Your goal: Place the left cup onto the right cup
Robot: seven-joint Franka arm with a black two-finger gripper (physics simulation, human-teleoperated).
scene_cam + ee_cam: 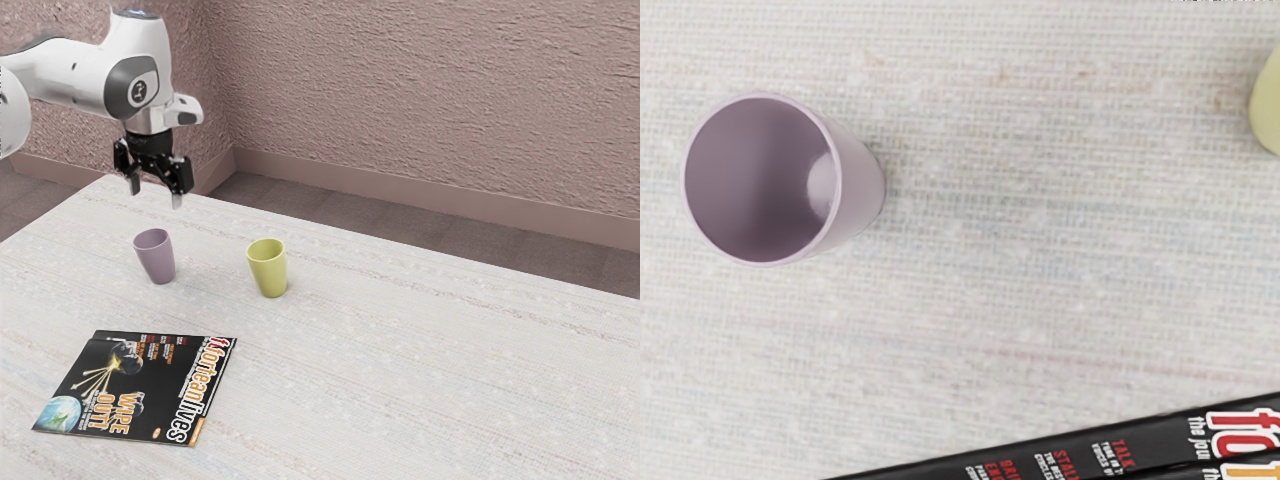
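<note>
A purple cup stands upright on the table at the exterior view's left, and a yellow-green cup stands upright to its right, a short gap apart. My gripper hangs in the air above the purple cup, a little behind it, fingers apart and nothing between them. From the wrist camera I look down into the purple cup's open mouth, with a sliver of the yellow-green cup at the picture's edge.
A magazine with a dark cover lies flat on the pale table in front of the cups, and its edge shows in the wrist view. A wall and floor lie behind the table's far edge.
</note>
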